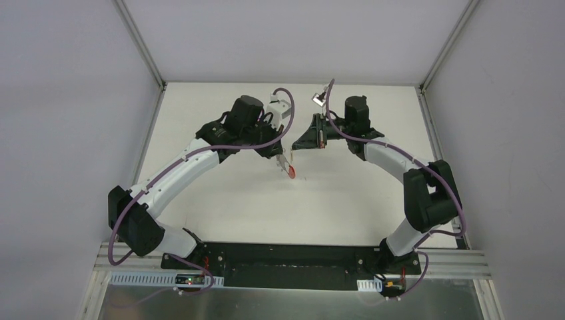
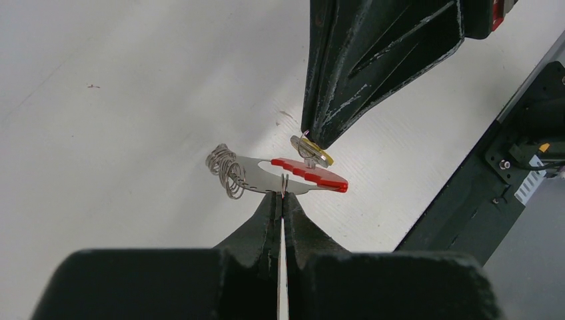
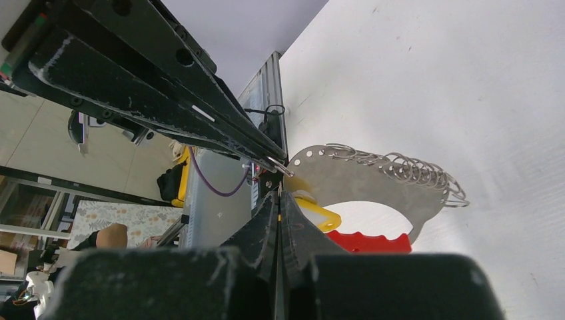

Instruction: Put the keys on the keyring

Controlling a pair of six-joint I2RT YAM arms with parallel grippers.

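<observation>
The keys (image 2: pixel 256 175) are a grey metal crescent with several wire loops (image 2: pixel 226 170) at one end and a red curved band (image 2: pixel 313 173). My left gripper (image 2: pixel 282 195) is shut on its near edge and holds it above the table. My right gripper (image 2: pixel 308 138) reaches in nearly level from the right, shut on a yellow tag (image 2: pixel 318 155) with a small wire ring, touching the red band. In the right wrist view my right gripper (image 3: pixel 280 195) pinches the yellow tag (image 3: pixel 320 215) in front of the keys (image 3: pixel 360 175). From the top, both grippers (image 1: pixel 285 162) (image 1: pixel 296 149) meet at mid-table.
The white table (image 1: pixel 346 200) is walled by grey panels at the left, back and right. A black rail (image 2: pixel 466 200) runs along the near edge by the arm bases. A small white box (image 1: pixel 278 107) sits behind the left wrist.
</observation>
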